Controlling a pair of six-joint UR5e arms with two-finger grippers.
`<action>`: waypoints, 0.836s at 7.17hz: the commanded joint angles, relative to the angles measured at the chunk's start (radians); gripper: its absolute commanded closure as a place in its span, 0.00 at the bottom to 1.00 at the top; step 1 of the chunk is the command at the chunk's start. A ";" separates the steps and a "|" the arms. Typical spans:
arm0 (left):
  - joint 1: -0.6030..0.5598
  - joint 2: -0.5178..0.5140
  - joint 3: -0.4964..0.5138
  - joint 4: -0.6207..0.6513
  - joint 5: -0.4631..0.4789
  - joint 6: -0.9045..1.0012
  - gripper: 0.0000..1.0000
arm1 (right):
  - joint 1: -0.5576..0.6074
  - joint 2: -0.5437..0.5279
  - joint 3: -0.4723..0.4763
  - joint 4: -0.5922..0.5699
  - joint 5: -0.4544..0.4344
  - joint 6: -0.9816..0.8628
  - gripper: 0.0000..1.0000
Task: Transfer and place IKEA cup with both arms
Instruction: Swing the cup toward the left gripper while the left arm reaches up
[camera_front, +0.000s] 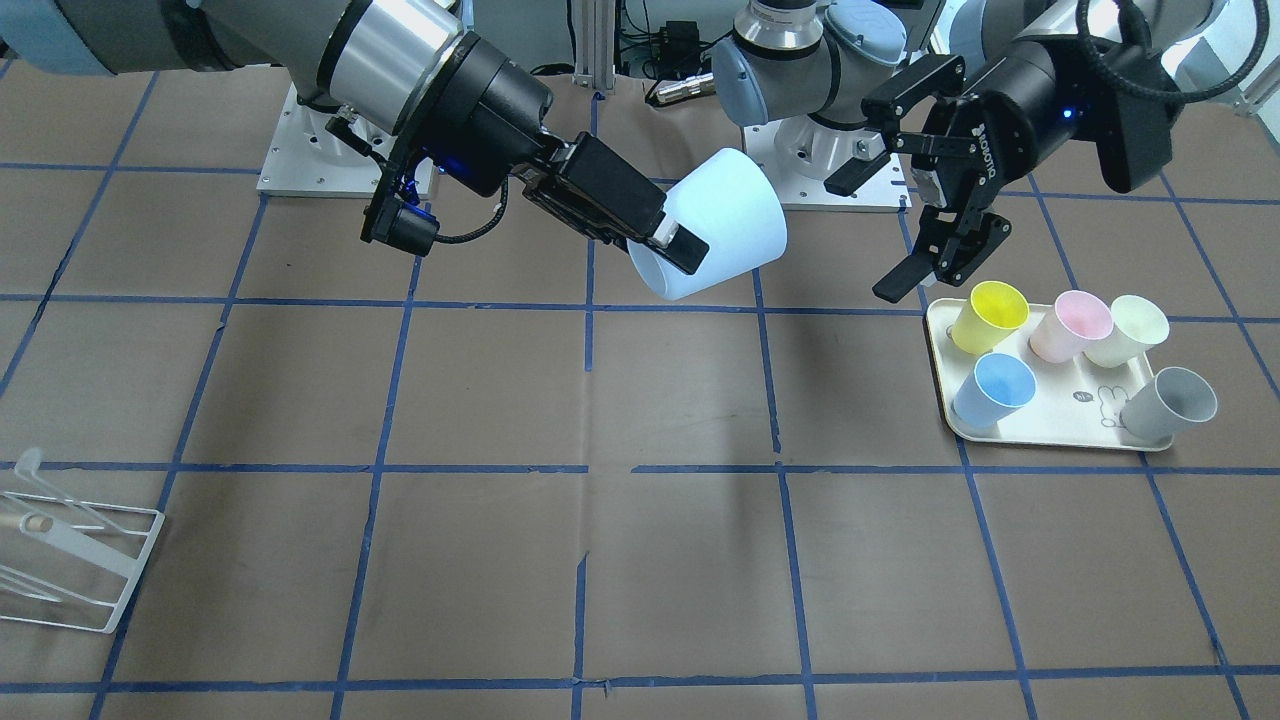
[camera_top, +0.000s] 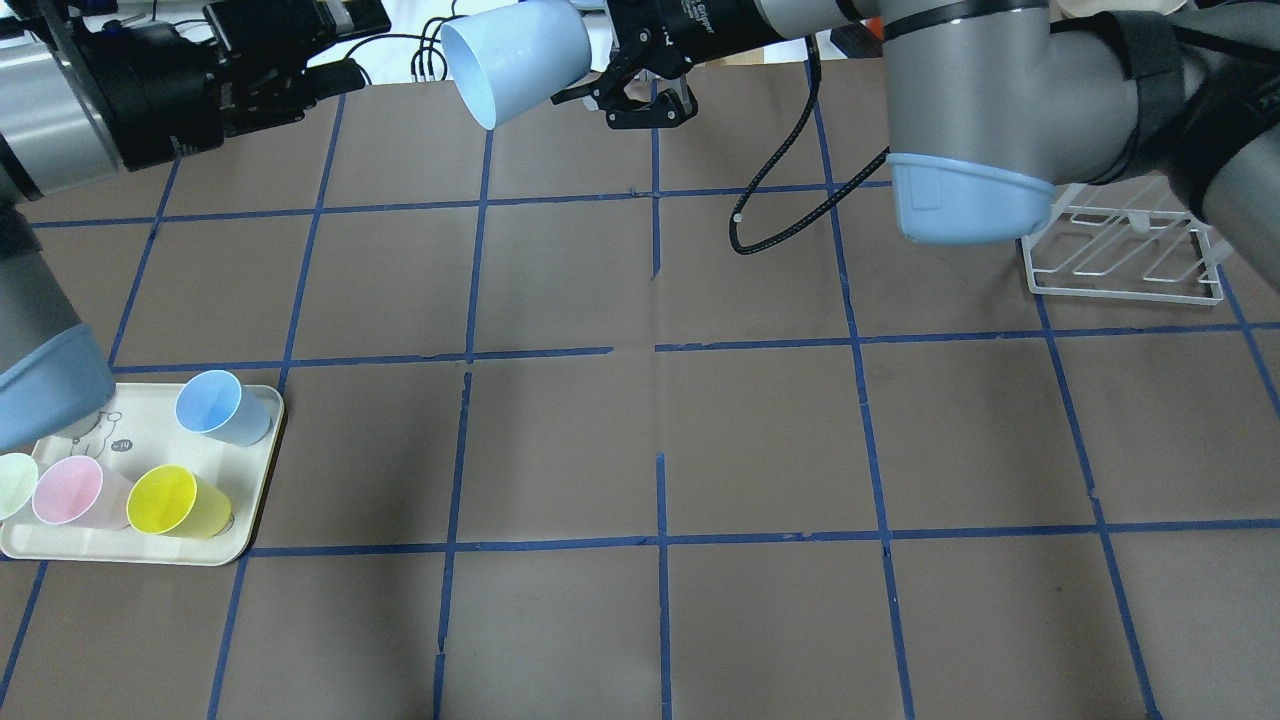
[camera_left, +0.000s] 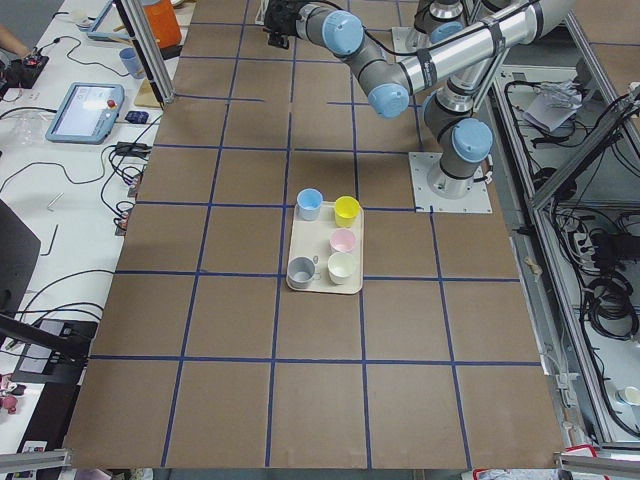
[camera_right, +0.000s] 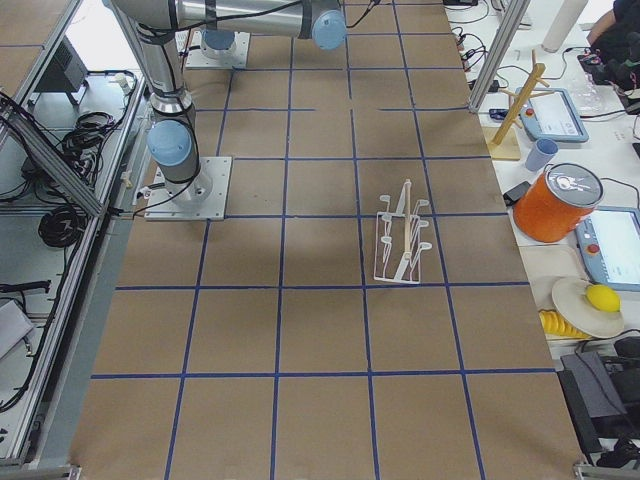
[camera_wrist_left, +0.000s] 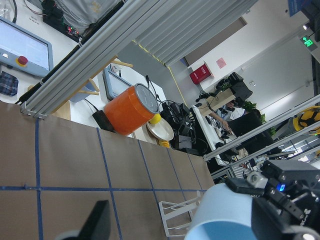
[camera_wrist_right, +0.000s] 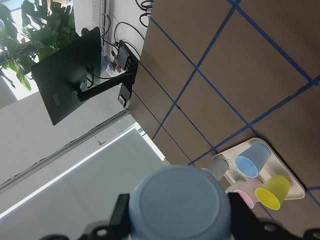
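IKEA cup: the light-blue IKEA cup (camera_front: 715, 225) was in the air above the far middle of the desk (camera_front: 640, 560), touching neither the desk nor the tray. It lay tipped on its side, its narrow base towards the right arm and its wide mouth towards the left arm.
Right end effector: the right end effector (camera_front: 672, 238) was pinching the cup at its base end, with one black finger lying along the outer wall.
Left end effector: the left end effector (camera_front: 862, 236) was spread wide and held nothing. It hung near the cup's mouth but clear of it, high above the desk.
Tray: a cream tray (camera_front: 1050, 395) sat on the desk on the robot's left side.
Cups on tray: a second blue cup (camera_front: 995, 390), a yellow cup (camera_front: 988, 316), a pink cup (camera_front: 1072, 326), a pale green cup (camera_front: 1128, 330) and a grey cup (camera_front: 1170, 404) all stood upright on it.
Rack: a white wire rack (camera_front: 60, 565) sat on the desk on the robot's right side, well apart from both arms.
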 joint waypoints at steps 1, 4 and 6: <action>-0.001 0.006 -0.050 0.073 -0.005 -0.003 0.00 | 0.003 -0.001 -0.002 -0.001 0.001 0.012 0.56; -0.010 -0.017 -0.050 0.134 -0.002 0.002 0.00 | 0.003 -0.001 -0.002 -0.001 0.001 0.012 0.56; -0.037 -0.023 -0.050 0.143 0.002 -0.003 0.00 | 0.003 -0.001 -0.002 -0.001 0.001 0.014 0.56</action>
